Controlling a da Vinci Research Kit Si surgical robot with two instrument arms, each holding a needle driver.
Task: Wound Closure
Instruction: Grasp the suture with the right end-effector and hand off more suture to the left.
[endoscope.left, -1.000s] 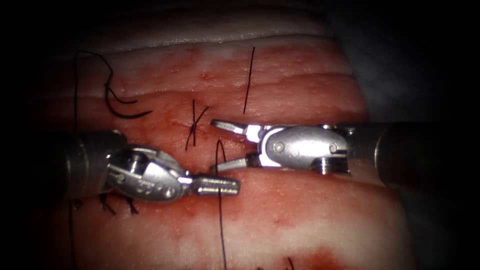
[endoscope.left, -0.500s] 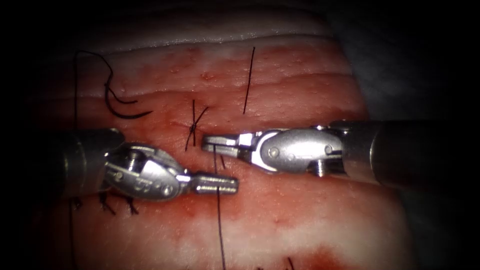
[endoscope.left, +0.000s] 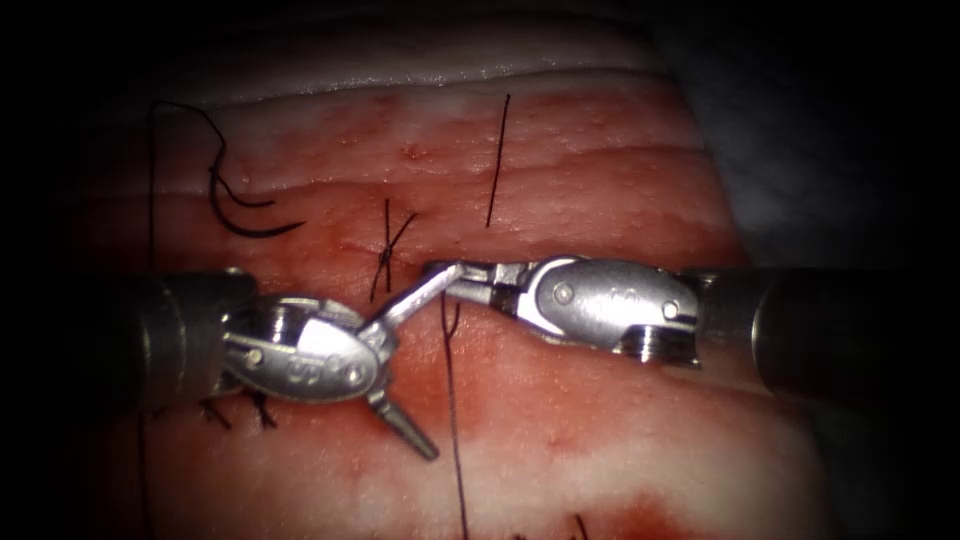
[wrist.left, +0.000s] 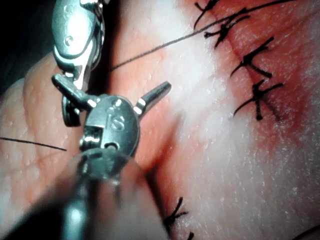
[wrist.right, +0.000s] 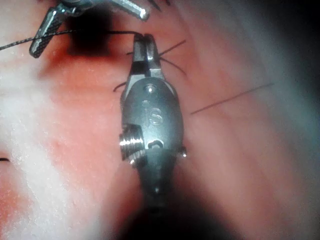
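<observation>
Left tool (endoscope.left: 408, 375) jaws spread wide, holding nothing. Right tool (endoscope.left: 445, 272) jaws closed on thread (endoscope.left: 452, 400) near tied knot (endoscope.left: 385, 256). Needle (endoscope.left: 245, 215) lies free on tissue (endoscope.left: 600, 420), upper left. Several stitches (wrist.left: 255, 95) done; thread tail uncut.

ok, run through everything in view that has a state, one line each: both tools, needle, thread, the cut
left tool: jaws open wide, holding nothing
right tool: jaws shut on the thread
thread: runs down from the right tool's jaws across the tissue
needle: lying free on the tissue, left of the knot, held by neither tool
knot: tied, tails sticking out
tissue: wet with red fluid, stitches along the cut
</observation>
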